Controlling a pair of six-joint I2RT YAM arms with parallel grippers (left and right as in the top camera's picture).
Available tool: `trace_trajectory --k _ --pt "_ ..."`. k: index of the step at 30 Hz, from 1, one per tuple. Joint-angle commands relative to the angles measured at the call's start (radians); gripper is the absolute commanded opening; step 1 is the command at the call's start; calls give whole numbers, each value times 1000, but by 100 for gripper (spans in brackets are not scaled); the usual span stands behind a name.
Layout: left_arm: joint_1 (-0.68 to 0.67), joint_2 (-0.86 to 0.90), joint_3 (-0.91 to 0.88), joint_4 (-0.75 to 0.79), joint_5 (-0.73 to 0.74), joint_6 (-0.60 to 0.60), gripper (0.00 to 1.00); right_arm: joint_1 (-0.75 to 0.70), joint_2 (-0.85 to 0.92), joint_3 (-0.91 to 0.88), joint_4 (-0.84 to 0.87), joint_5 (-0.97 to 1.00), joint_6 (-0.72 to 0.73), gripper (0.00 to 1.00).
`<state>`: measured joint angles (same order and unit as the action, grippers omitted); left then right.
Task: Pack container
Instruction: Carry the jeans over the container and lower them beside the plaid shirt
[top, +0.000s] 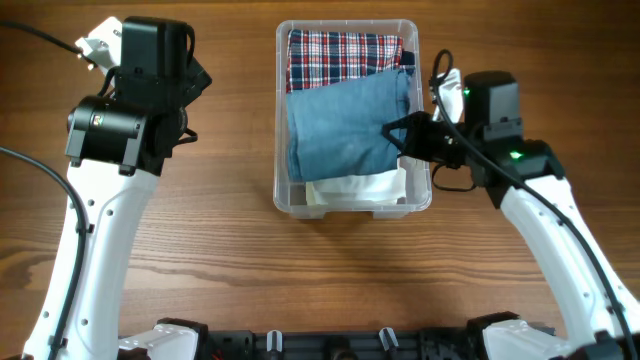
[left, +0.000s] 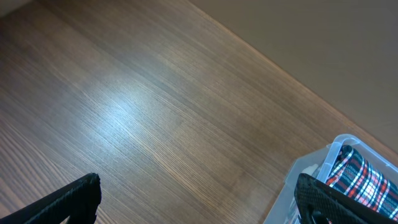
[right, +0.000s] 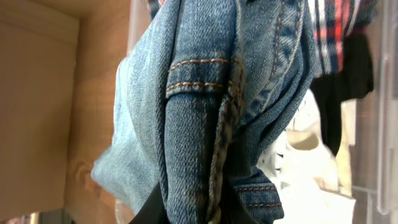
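One limp jeans (top: 340, 130) fold pinched by right gripper (top: 397, 135); left gripper (left: 199, 202) spread, empty; light rigid container (top: 352, 209) best taken by rim.

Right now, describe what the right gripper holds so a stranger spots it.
On the table, find the clear container. Folded denim hangs above its middle, in the right gripper. Its neighbours are plaid cloth and white fabric; it alone is blue.

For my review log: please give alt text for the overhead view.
The right gripper pinches folded blue denim above the clear container, over a plaid cloth and a white item. The left gripper hangs over the wooden table, to the container's left.
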<state>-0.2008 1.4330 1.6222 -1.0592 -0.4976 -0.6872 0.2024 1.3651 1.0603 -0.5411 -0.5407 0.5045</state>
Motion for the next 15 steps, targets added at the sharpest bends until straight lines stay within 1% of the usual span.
trace_trajectory --k 1,8,11,12,13,15 --pt "4 -10 2 0 -16 -2 100 34 24 4 31 -93 -8 4" --pt "4 -10 2 0 -16 -2 100 110 97 4 34 -31 -8 4" --pt "4 -10 2 0 -16 -2 100 111 107 4 30 -24 -17 4" --pt "4 -10 2 0 -16 -2 100 111 107 4 29 -21 -40 11" --pt "4 -10 2 0 -16 -2 100 111 107 4 26 -8 -46 22" --pt "4 -10 2 0 -16 -2 100 111 107 4 19 -1 -93 35"
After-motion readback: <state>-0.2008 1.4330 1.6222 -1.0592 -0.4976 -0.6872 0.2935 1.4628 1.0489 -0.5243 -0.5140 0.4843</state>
